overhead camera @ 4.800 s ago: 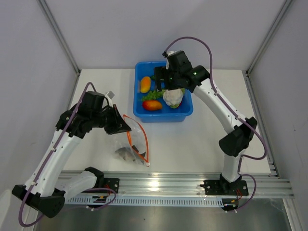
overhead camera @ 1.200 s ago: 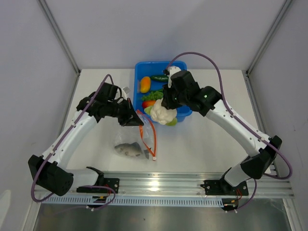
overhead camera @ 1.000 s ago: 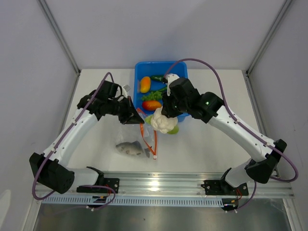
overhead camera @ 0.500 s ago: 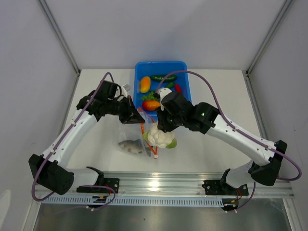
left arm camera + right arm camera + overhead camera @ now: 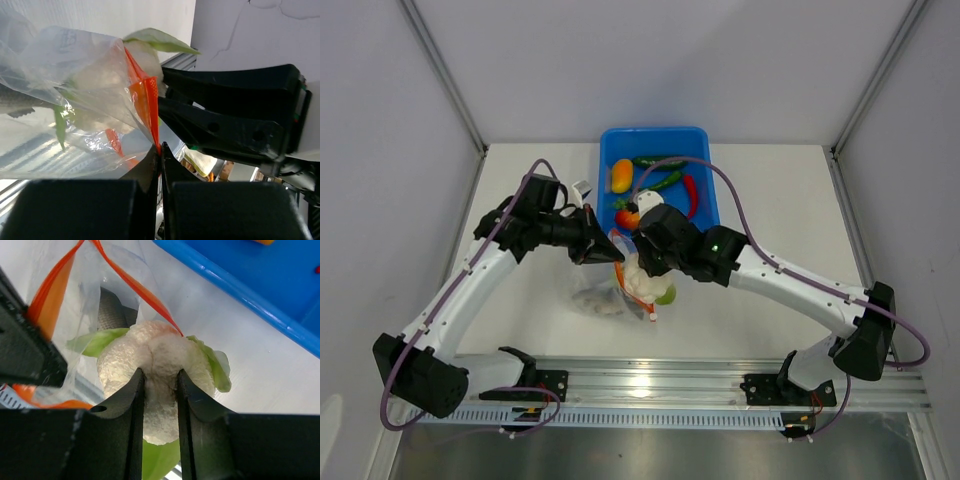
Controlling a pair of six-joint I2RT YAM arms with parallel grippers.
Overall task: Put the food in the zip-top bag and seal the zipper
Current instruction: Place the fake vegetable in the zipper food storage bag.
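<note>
so the right fingers (image 5: pixel 131 405) clamp the cauliflower (image 5: pixel 155 352) at the open mouth of the bag (image 5: pixel 75 90), pocket lying toward 9 o'clock on the tabletop (image 5: pixel 770 220), left fingers (image 5: pixel 172 172) pinched on the zipper (image 5: pixel 145 100) at 11 o'clock

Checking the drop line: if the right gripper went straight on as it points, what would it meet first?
Probably the open bag: its zipper strip lies against the held cauliflower; the fish sits beyond. Depth unclear.

Clear crinkly zip-top bag (image 5: pixel 65 65), red-orange zipper strip (image 5: pixel 145 100). White knobbly toy cauliflower (image 5: pixel 160 360), pale green leaves. Grey toy fish (image 5: pixel 111 310), scale-patterned. Blue plastic tub (image 5: pixel 655 131). White tabletop (image 5: pixel 770 220).
</note>
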